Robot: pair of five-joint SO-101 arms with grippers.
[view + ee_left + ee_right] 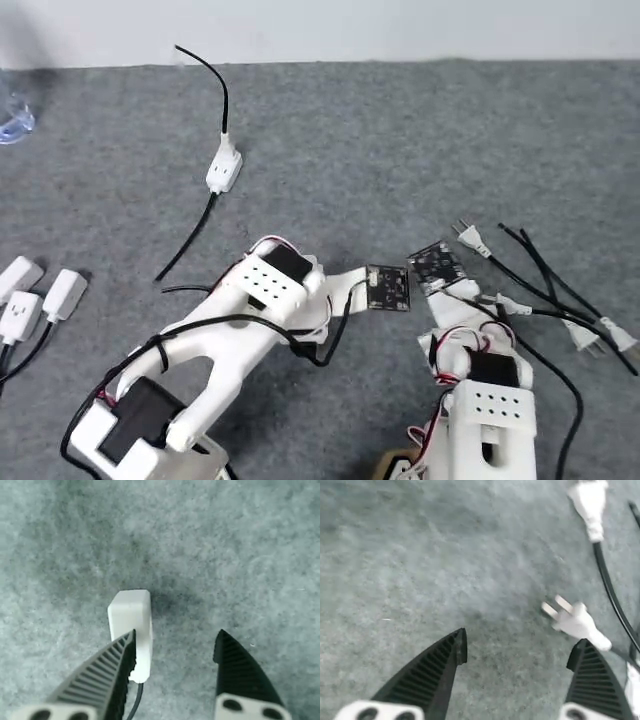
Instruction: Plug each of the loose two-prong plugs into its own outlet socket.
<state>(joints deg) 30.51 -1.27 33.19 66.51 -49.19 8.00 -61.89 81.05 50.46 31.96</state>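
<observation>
I'm holding my left end effector (177,635) open and empty above a white outlet socket (131,617) on the tabletop (250,540). My right end effector (522,637) is gaping wide, gripping nothing, with a two-prong plug (575,621) lying just beside one finger.

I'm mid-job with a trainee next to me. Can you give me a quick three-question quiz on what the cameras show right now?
1. True or false: the right pincer is shut on a two-prong plug.
2. In the left wrist view, what does one finger of the left pincer partly hide? A) a white outlet socket B) a screwdriver C) a cup
3. Fill in: the left pincer's fingers stand ____.

Key: 1 false: the right pincer is open and the plug lies loose just past one fingertip. 2 A. 3 open.
</observation>
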